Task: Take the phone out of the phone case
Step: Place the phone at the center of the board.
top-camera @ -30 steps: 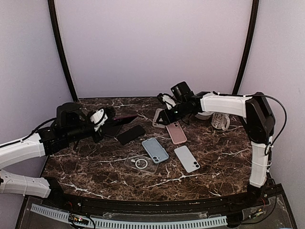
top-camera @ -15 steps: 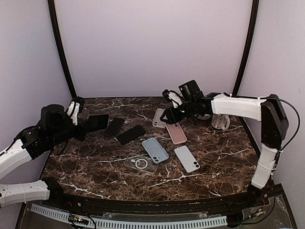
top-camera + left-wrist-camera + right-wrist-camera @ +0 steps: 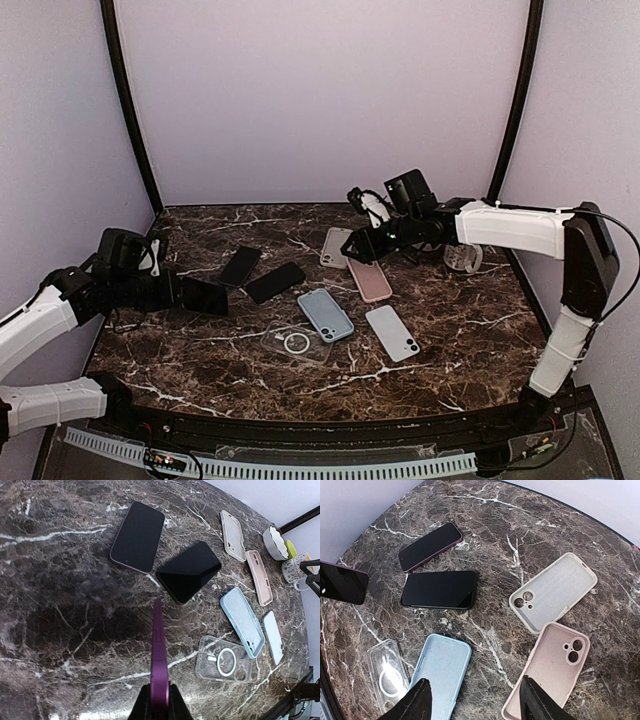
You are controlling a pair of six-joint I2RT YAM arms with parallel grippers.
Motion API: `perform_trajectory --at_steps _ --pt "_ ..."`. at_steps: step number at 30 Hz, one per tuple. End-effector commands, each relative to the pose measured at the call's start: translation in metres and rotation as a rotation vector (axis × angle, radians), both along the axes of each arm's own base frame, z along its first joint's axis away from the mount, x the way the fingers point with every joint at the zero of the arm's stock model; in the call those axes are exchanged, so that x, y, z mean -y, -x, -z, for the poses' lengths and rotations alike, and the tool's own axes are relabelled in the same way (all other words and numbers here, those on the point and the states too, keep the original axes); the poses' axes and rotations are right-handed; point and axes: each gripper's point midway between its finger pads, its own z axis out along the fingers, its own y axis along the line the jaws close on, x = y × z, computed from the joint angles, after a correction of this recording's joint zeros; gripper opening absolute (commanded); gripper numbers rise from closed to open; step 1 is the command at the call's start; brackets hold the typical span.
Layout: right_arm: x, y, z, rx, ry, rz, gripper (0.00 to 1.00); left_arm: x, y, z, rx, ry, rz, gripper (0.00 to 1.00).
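Top external view: the left gripper (image 3: 178, 293) is pinched tight on a flat, dark purple phone case (image 3: 204, 298); the case sticks out past its tips and seems to be lifted off the brown marble table (image 3: 450, 330); the right gripper (image 3: 362, 246) hangs just above a cream phone case (image 3: 331, 248) and a pink phone case (image 3: 372, 282).

Left wrist view: the purple case stands on its thin edge, squeezed by its flat sides so it cannot slip; I cannot tell if a phone is inside; far ahead of the tips lies a black phone with a purple rim (image 3: 137, 536), maybe the one that goes with it.

Right wrist view: the black fingers (image 3: 410, 705) are spread wide with nothing between them, perhaps waiting to help; a light blue case (image 3: 440, 672) lies just ahead.
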Motion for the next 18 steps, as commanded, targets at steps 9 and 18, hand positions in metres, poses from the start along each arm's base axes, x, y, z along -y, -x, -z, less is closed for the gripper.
perform_trajectory --at_steps 9,18 --pt "-0.025 -0.021 -0.024 0.049 -0.103 -0.019 0.72 0.018 0.025 -0.005 -0.180 0.226 -0.030 0.00" --pt "-0.016 -0.024 -0.029 0.061 -0.123 -0.002 0.87 0.025 0.029 0.008 -0.205 0.297 -0.033 0.00"
